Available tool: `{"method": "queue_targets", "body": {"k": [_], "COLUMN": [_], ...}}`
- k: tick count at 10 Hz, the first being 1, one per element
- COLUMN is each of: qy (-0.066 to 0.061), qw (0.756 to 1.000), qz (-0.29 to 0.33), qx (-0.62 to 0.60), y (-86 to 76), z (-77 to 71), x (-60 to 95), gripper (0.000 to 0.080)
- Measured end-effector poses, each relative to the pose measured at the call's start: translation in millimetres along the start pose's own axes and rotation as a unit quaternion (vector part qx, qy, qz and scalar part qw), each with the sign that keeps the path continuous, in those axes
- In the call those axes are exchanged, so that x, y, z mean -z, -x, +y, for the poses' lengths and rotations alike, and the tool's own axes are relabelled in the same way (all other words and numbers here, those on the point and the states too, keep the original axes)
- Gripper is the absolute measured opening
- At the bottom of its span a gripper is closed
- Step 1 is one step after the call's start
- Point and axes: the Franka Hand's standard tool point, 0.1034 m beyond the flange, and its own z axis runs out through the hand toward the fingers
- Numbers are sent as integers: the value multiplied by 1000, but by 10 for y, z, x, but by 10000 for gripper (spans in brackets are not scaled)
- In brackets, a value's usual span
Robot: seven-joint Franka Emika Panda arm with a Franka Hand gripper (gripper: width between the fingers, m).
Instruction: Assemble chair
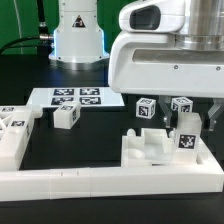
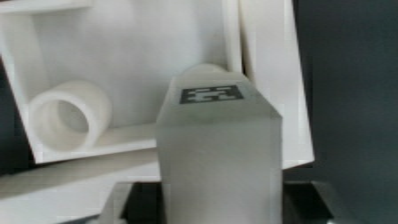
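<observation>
The arm reached down from above at the exterior view's right, wrist pointing straight down. Its gripper (image 1: pixel 190 124) was clamped on a tagged white post (image 1: pixel 186 141), one finger on either side. The post stood upright at the notched chair base (image 1: pixel 150 152) — whether seated or just above was unclear — behind the L-shaped border rail (image 1: pixel 90 181). A small tagged cube (image 1: pixel 67 116) lay beside the marker board (image 1: pixel 75 97).
</observation>
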Motion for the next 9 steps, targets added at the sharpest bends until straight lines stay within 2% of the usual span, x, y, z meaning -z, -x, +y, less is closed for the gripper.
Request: {"method": "queue_targets", "body": {"k": [2,3,4,5,6,7,9], "qy": [5,4,4,4,1,0,0], "qw": [999,998,998,999,1000,1000,998], "qz": [-1,-1,-2,-1,0,0,-2], "qx": [-47,-62,-55,-45,-15,17,67], "y": [-8,-8,-5,0,26,89,193], "z": [41,39,32,26,3,25,279], "x": [2,-2,-2,10,69,151,361], "gripper": [287,323,457,457,602,636,647]}}
